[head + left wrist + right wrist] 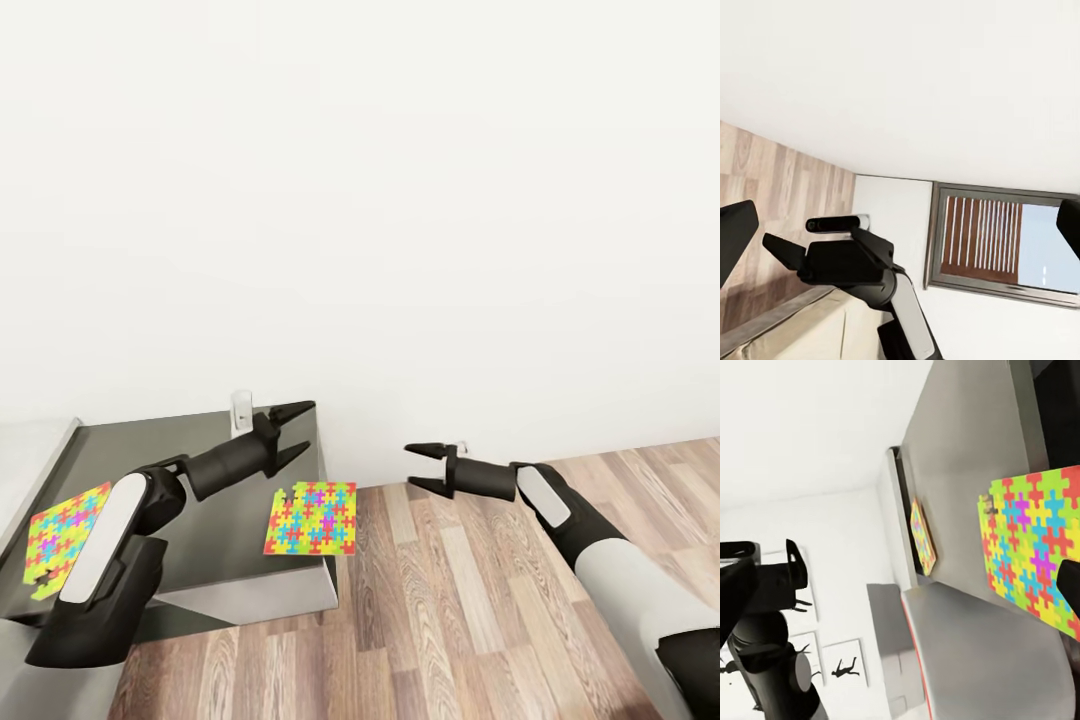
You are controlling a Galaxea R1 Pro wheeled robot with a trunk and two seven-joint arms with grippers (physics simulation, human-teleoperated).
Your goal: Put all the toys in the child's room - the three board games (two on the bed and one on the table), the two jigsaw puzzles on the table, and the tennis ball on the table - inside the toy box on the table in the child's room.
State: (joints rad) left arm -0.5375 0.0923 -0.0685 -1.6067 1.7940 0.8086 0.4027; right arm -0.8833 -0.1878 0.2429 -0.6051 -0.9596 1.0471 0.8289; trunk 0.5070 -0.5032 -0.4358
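Two puzzles in sight, both flat on the dark lower end of the counter (180,440). One puzzle (311,518) sits right at the counter's front corner, its edge hanging a bit over the side — easy to pinch from there, I'd say, but easy to knock to the floor (450,600) too. Second puzzle (66,535) lies further along, partly behind the L arm.

L claw (296,430) hovers above the counter near the wall, jaws spread wide, nothing in them, touching nothing. It's up and back from the corner puzzle, not over it yet. R claw (422,468) hangs out over the floor, well off the counter, jaws also wide apart, empty; R wrist view looks across at the counter and both puzzles.

No toy box, ball or games visible. My read: both arms staged open for a pick, L one closest to the corner puzzle.
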